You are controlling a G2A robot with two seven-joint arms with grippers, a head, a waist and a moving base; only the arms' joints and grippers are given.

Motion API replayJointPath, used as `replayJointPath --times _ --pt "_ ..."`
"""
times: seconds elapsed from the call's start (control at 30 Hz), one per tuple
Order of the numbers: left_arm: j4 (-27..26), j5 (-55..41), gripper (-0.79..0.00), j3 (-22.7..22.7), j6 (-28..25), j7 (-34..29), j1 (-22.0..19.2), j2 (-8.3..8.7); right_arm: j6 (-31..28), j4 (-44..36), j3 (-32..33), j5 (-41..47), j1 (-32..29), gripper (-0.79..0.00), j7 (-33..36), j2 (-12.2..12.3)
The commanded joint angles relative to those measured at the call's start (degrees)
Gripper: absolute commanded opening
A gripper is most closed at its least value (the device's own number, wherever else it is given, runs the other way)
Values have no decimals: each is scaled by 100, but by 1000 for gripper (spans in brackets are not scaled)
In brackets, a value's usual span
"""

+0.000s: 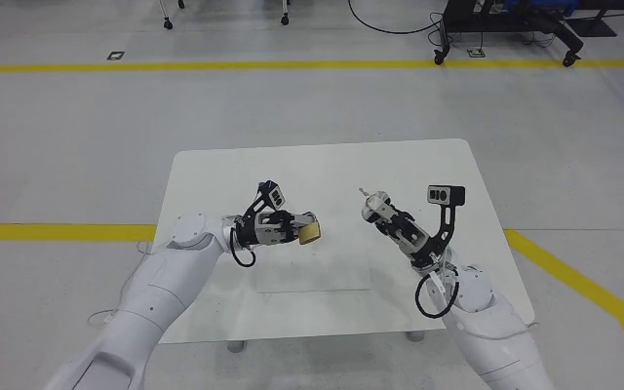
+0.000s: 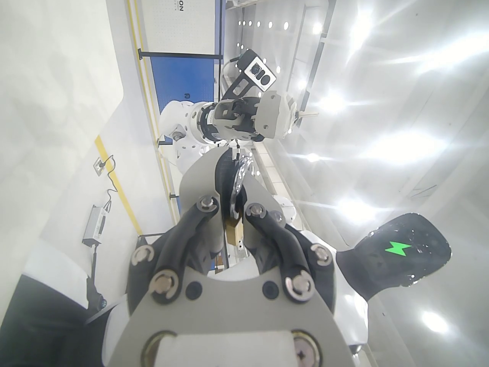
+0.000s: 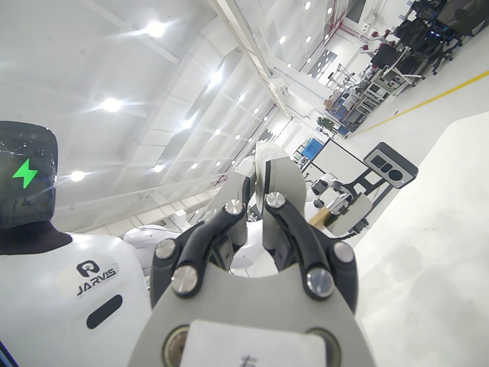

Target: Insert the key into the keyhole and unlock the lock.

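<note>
Five items, seen from above.
1. Table [image 1: 409,166] (white, rounded corners).
2. Left gripper [image 1: 298,230], toward 9 o'clock of table centre, fingers clamped on the lock.
3. Right gripper [image 1: 370,207], toward 3 o'clock of centre, fingers pinched together on the key.
4. Lock [image 1: 310,233], brass body jutting from the left gripper toward 3 o'clock, apart from the key.
5. Key [image 1: 363,192], slim tip pointing roughly toward 11 o'clock.

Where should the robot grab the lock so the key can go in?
Probably the lock at its shackle end, from the side away from the key, as the left gripper does: its brass end pokes out bare toward the right gripper.
</note>
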Motion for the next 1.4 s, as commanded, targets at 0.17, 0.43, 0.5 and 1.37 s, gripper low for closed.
replayJointPath --times 0.17,0.43,0.5,1.37 --pt "-123 57 -785 -33 60 441 116 -1 142 -6 38 -333 6 -785 -167 -2" --pt "-152 -139 -785 -173 620 918 191 -35 -154 -214 -41 -2455 -101 -785 -475 -31" --pt "-105 -151 -785 -205 767 1013 168 -42 -219 -231 -32 -2952 -137 -785 -744 -49" --pt "-478 879 -785 -341 1783 1985 187 76 -338 -519 144 -5963 -61 -785 -2185 -137"
